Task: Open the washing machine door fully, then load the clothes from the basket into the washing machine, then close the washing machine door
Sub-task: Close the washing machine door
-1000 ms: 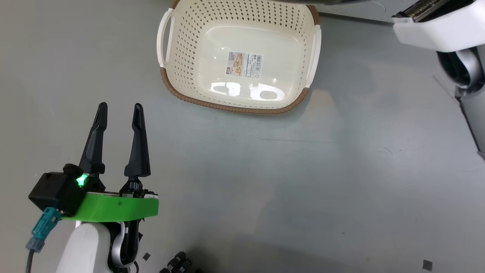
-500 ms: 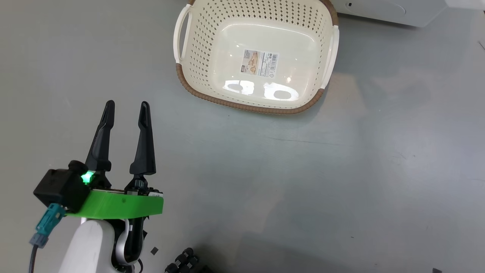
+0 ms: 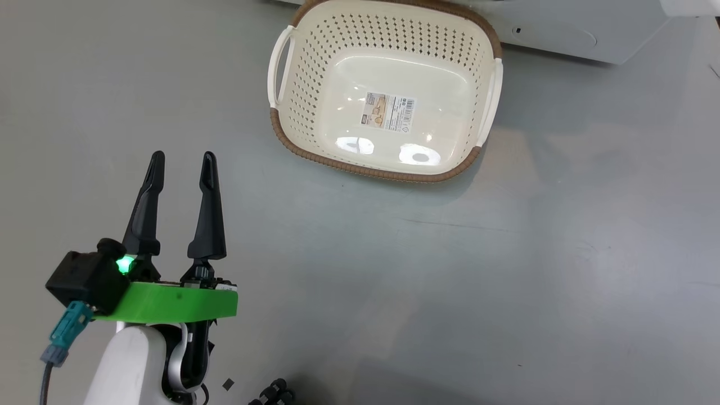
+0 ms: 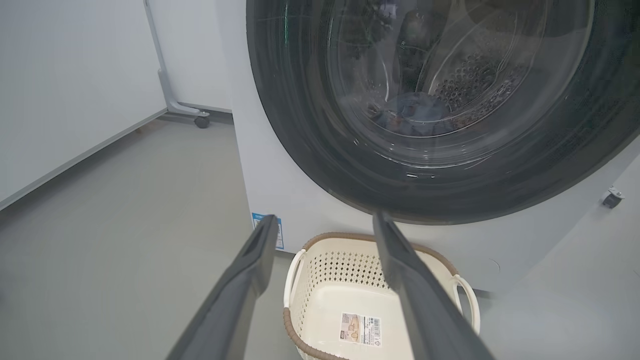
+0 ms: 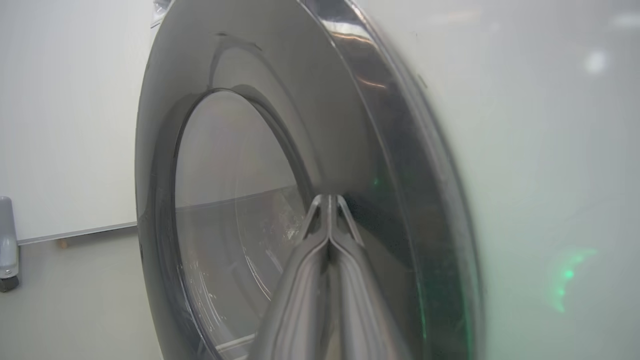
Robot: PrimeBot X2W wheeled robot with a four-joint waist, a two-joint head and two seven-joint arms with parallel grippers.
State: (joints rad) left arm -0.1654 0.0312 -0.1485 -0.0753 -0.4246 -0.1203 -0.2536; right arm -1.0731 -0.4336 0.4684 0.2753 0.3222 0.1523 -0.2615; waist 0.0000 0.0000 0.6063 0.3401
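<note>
ahead, the basket (image 3: pixel 304 95) lies well apart from the spread left gripper (image 3: pixel 181 160).

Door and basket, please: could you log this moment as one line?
basket: empty | clothes: inside machine | door: shut | left gripper: open | right gripper: shut, at door rim

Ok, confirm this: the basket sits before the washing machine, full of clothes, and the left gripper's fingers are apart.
Wrong: the basket is empty, as the head view shows. It does sit before the washing machine, and the left gripper has its fingers apart.
</note>
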